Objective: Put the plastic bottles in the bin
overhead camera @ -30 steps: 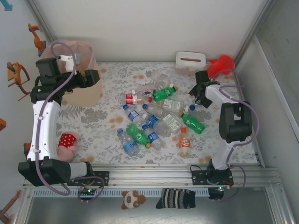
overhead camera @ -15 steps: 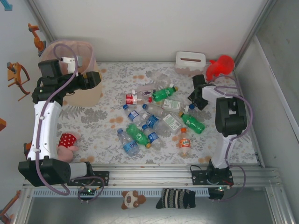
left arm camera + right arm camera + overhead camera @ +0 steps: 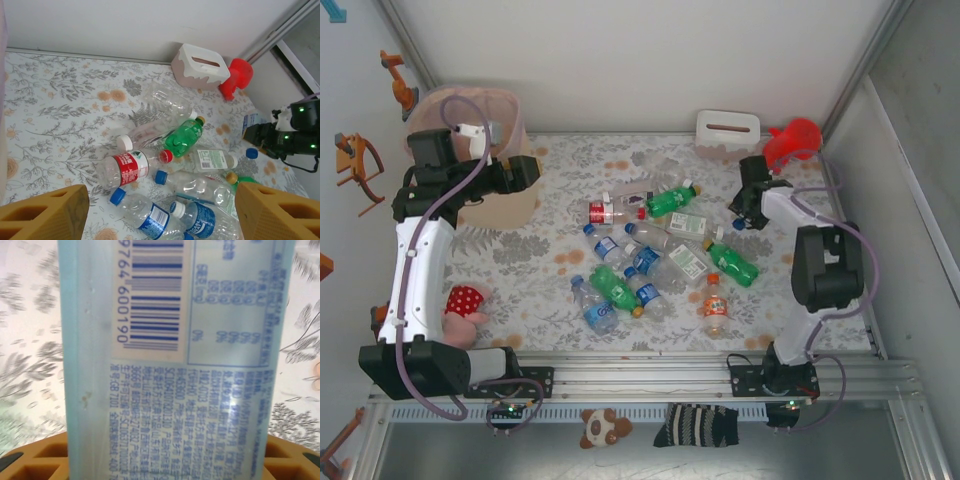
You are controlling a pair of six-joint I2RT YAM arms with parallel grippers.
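Orange fingers (image 3: 35, 460) of the right gripper (image 3: 744, 210) pinch a blue-labelled bottle (image 3: 175, 365) across its body, barcode toward the wrist camera. Just beyond that gripper, by the far wall, stands the white tissue box (image 3: 727, 128). The red toy figure (image 3: 790, 142) sits near on its outer side. A green bottle (image 3: 732, 263) lies just nearer the arm bases.

Toward the left arm from it, the other plastic bottles (image 3: 640, 250) lie heaped on the floral cloth (image 3: 550, 290), among them a red-labelled one (image 3: 605, 211) and an orange one (image 3: 716, 305). This heap lies between the right gripper and the bin (image 3: 512, 205), which stands well apart at the far left. The left gripper (image 3: 525, 170) hangs beside the bin's heap-facing wall, fingers spread wide with nothing between them, so it too stands on that line.
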